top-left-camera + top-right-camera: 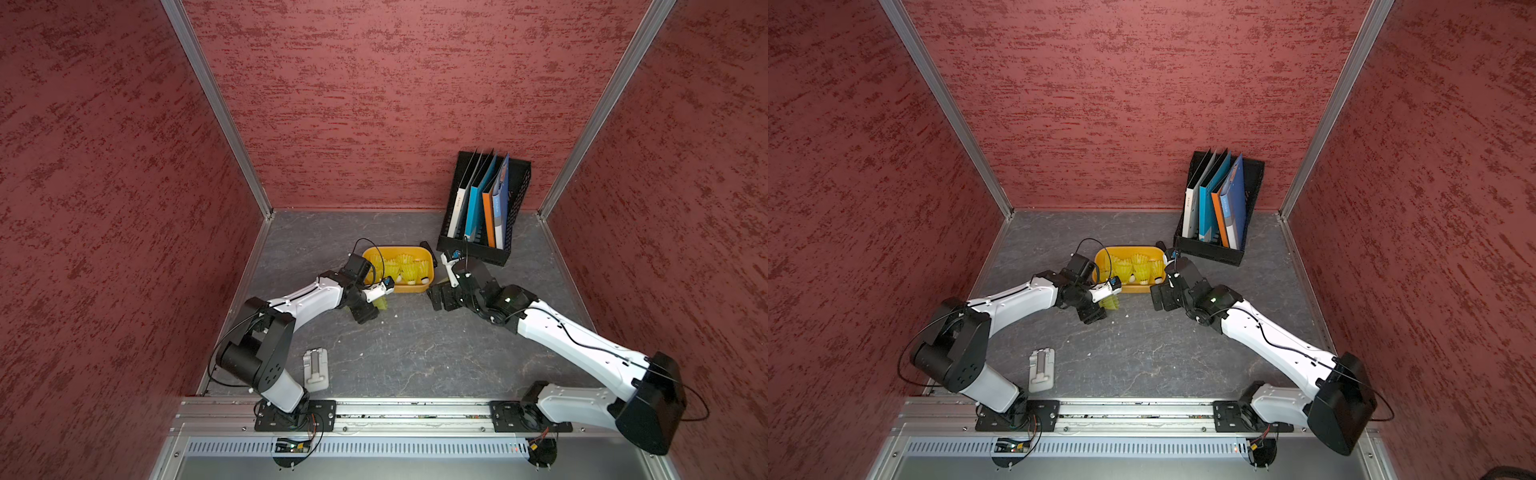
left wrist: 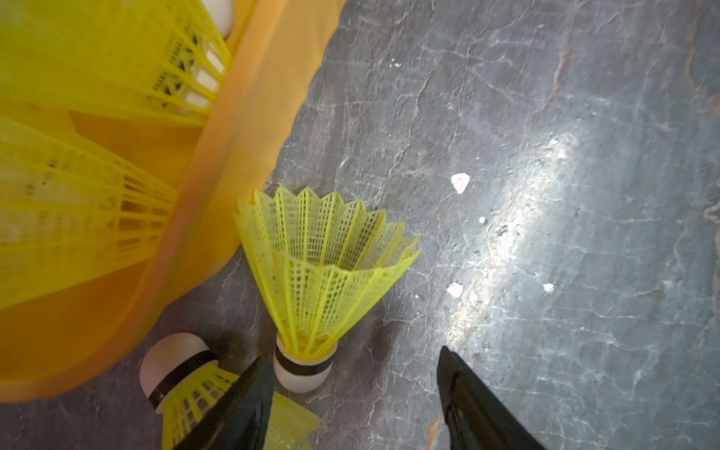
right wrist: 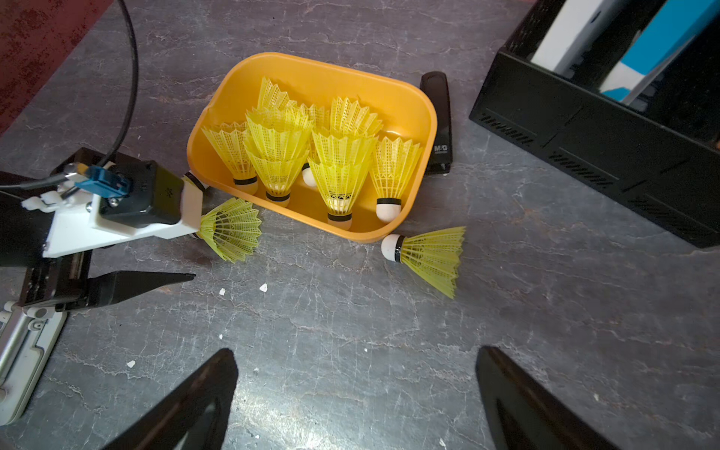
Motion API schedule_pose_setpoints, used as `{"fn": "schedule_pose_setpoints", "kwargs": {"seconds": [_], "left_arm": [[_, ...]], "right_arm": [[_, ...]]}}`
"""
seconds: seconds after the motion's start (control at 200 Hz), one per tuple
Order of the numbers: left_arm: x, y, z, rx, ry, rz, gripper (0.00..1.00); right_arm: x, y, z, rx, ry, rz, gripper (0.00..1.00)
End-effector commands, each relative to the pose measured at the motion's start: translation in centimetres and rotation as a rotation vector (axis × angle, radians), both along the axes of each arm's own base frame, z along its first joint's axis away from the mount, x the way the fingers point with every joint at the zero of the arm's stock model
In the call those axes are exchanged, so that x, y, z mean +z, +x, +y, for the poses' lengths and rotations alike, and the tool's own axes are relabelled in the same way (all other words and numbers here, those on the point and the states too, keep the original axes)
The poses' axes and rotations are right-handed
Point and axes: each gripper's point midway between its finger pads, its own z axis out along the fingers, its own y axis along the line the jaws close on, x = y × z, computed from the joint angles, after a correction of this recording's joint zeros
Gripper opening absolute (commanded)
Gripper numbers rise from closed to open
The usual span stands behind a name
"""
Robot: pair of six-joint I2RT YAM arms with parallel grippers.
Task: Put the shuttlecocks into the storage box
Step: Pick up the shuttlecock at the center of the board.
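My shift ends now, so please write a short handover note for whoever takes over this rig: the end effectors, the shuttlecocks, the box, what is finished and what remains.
Left end effector: open, down at the table, fingers on either side of the white tip of a lying shuttlecock; not gripped yet.
Right end effector: open wide, empty, above the table near the storage box.
Done: most shuttlecocks stand in the box, skirts up.
Left: three lie outside on the table: the one at the left end effector, a second close beside it near the box, and a third by the box corner on the right arm's side.

Black file rack point(image 1: 478, 251) — black stapler point(image 3: 438, 124)
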Motion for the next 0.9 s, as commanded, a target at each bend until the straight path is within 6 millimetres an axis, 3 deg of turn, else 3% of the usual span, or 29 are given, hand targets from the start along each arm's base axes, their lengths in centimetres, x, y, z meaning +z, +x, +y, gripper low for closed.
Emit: {"fn": "schedule_pose_setpoints", "kwargs": {"seconds": [0.0, 0.245, 0.566, 0.721, 0.897], "left_arm": [[0.3, 0.9, -0.7, -0.010, -0.010, -0.031, 0.62], [-0.8, 1.1, -1.6, 0.003, 0.005, 0.019, 0.55], [-1.3, 0.4, -2.4, -0.007, 0.014, 0.049, 0.48], [-1.2, 0.1, -2.7, -0.005, 0.010, 0.062, 0.35], [-1.1, -0.5, -3.3, 0.008, 0.013, 0.096, 0.31]], "right_arm": [[0.3, 0.0, -0.2, -0.009, 0.028, 0.002, 0.98], [-0.2, -0.1, 0.5, -0.001, 0.154, 0.078, 0.98], [-4.3, -0.6, -0.1, -0.083, 0.435, 0.304, 0.99], [-6.0, -1.1, -0.4, -0.127, 0.483, 0.350, 0.99], [-6.2, -0.9, -0.8, -0.146, 0.480, 0.343, 0.98]]}}
